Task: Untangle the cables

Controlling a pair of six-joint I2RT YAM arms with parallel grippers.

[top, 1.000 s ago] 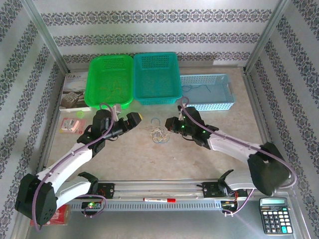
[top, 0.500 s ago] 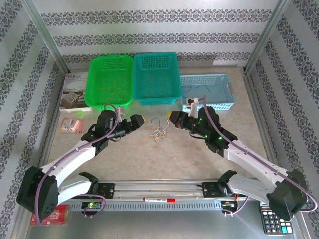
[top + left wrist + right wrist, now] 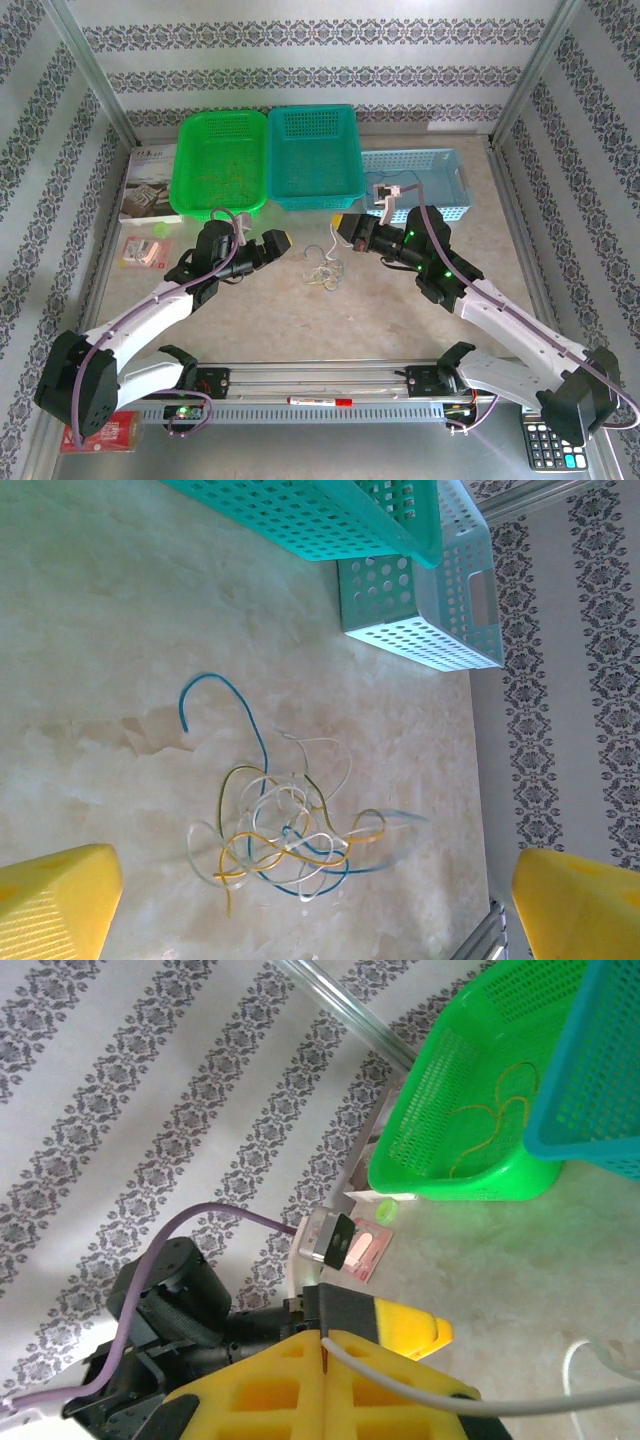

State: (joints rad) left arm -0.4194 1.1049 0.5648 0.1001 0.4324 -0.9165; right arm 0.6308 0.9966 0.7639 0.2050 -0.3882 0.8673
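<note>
- Top external view: the cables (image 3: 322,268) lie as a small loose tangle on the table (image 3: 400,310), about midway between the two grippers and just in front of the teal basket (image 3: 315,155).
- Left gripper (image 3: 280,240) sits just left of the tangle, pointing toward it without touching it.
- Right gripper (image 3: 343,228) is just right of the tangle and a little further back, near the light blue basket (image 3: 440,185).
- Left wrist view: the left gripper (image 3: 318,900) has its yellow fingers (image 3: 55,910) spread wide, one at each lower corner, with nothing between them but table.
- The cables (image 3: 285,830) lie flat ahead of it: white, yellow and blue strands looped through each other, with one blue strand (image 3: 215,695) hooking out toward the teal basket (image 3: 330,510); the light blue basket (image 3: 430,610) stands beside that one.
- Right wrist view: the right gripper (image 3: 323,1338) has its yellow fingers pressed together, pinching a white cable (image 3: 480,1400) that comes out of the seam and runs off to the right.
- The green basket (image 3: 440,1175) holds a yellow-green cable (image 3: 495,1110) on its floor, with the teal basket (image 3: 600,1070) right next to it.
- The left arm (image 3: 170,1295) shows beyond the closed fingers.
- A calculator (image 3: 550,440) rests at the near right corner, and a red marker (image 3: 320,401) lies on the rail between the arm bases.
</note>
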